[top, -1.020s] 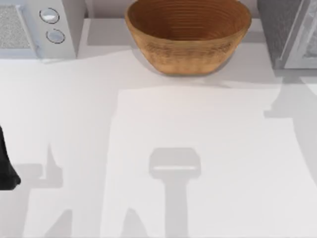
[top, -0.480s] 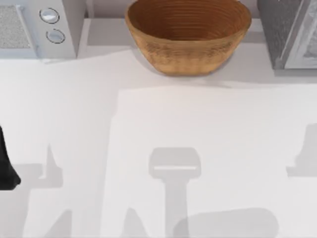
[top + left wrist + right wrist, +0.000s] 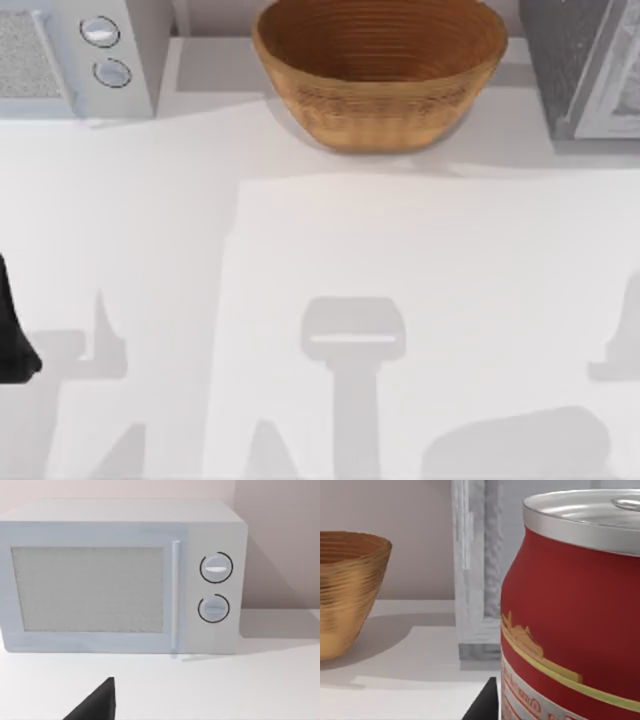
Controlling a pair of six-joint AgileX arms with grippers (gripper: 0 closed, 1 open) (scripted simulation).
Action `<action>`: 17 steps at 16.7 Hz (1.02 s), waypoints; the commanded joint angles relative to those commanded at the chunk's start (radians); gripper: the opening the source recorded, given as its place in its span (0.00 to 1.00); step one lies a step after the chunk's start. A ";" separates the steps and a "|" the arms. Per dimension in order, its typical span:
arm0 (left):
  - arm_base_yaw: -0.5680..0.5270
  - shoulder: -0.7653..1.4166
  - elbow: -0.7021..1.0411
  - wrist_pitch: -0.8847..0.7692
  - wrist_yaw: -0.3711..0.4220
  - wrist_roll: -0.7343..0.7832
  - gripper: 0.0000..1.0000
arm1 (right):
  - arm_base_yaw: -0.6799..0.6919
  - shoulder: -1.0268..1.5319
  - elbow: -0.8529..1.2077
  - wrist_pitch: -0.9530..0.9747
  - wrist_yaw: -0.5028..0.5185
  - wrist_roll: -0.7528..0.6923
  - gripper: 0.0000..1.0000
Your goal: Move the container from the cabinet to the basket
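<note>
The can point(image 3: 570, 610) stands upright, its long axis vertical, silver top up and red side with gold and white print facing the right wrist camera, very close to it. A dark finger point(image 3: 482, 702) of the right arm shows just beside the can's lower side; whether the fingers clamp it I cannot tell. Beyond the can stand the grey cabinet point(image 3: 475, 565) and the basket point(image 3: 347, 590), mouth up, on the white bench point(image 3: 410, 655) before a pale wall.

From above, the basket point(image 3: 378, 70) sits at the bench's point(image 3: 300, 250) far edge between a microwave point(image 3: 70, 55) and the cabinet point(image 3: 580, 65). The left arm point(image 3: 12, 335) is parked at the left edge, facing the microwave point(image 3: 120, 575); its fingers' state cannot be told.
</note>
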 joint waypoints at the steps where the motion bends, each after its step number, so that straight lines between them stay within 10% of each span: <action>1: 0.000 0.000 0.000 0.000 0.000 0.000 1.00 | 0.000 0.000 0.000 0.000 0.000 0.000 0.00; 9: 0.000 0.000 0.000 0.000 0.000 0.000 1.00 | 0.051 0.163 0.135 0.052 0.054 0.004 0.00; 17: 0.000 0.000 0.000 0.000 0.000 0.000 1.00 | 0.245 0.876 0.676 0.247 0.255 0.010 0.00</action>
